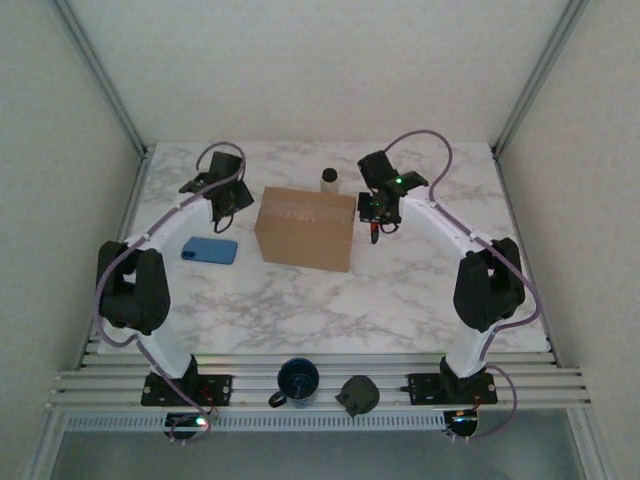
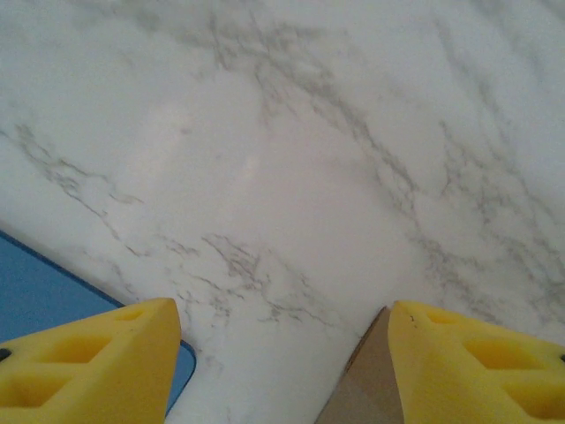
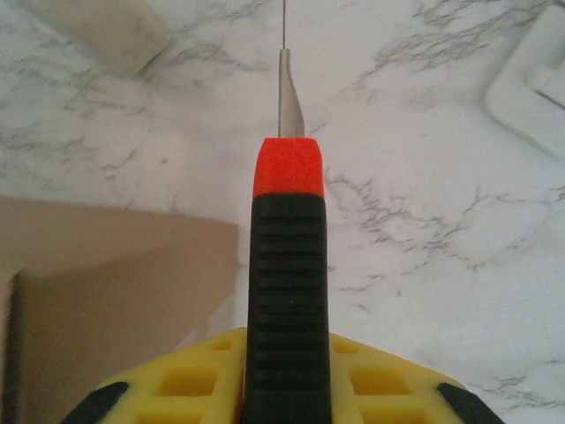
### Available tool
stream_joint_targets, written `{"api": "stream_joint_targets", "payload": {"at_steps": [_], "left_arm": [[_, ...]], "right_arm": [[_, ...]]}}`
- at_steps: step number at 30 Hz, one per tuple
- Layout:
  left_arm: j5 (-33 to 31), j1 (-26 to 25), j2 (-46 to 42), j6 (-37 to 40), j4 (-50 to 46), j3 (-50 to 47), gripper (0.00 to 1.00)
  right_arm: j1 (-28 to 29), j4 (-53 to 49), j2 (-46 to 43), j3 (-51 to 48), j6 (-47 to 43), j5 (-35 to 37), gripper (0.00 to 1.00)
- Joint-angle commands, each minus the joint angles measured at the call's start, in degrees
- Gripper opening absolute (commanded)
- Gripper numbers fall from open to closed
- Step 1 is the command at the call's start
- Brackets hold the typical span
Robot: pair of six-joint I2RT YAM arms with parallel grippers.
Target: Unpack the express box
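Observation:
The express box, a plain brown carton with its top flaps down, stands in the middle of the marble table. My left gripper hovers just off its left end, open. In the left wrist view the gripper has bare marble between its yellow fingers, and a corner of the box shows beside the right finger. My right gripper is at the box's right end, shut on a knife with a black ribbed handle, a red collar and a thin blade pointing away. The box lies left of the knife.
A flat blue object lies left of the box and also shows under my left finger. A small bottle stands behind the box. A blue cup and a dark round object sit on the front rail.

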Motion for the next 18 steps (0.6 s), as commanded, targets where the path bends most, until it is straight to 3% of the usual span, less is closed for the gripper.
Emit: {"api": "stream_joint_targets", "payload": {"at_steps": [1, 5, 10, 13, 18], "left_arm": [[-5.7, -0.3, -4.9, 0.1, -6.7, 5.0, 0.63], [1.3, -1.5, -9.1, 2.2, -11.2, 7.9, 0.63], [15.0, -5.4, -11.6, 5.2, -14.7, 8.7, 0.66], [16.3, -8.8, -10.3, 5.8, -16.5, 10.3, 0.71], [12.0, -11.7, -3.6, 6.1, -22.4, 15.6, 0.74]], "right_arm": [[-2.1, 0.0, -2.6, 0.6, -1.2, -0.2, 0.00], [-6.9, 1.4, -10.5, -6.7, -3.5, -6.4, 0.00], [-14.6, 14.1, -25.8, -23.8, -4.8, -33.7, 0.00], [-17.7, 22.7, -31.6, -32.1, -2.0, -46.6, 0.00], [-18.3, 33.2, -36.0, -39.9, 2.1, -53.2, 0.00]]}}
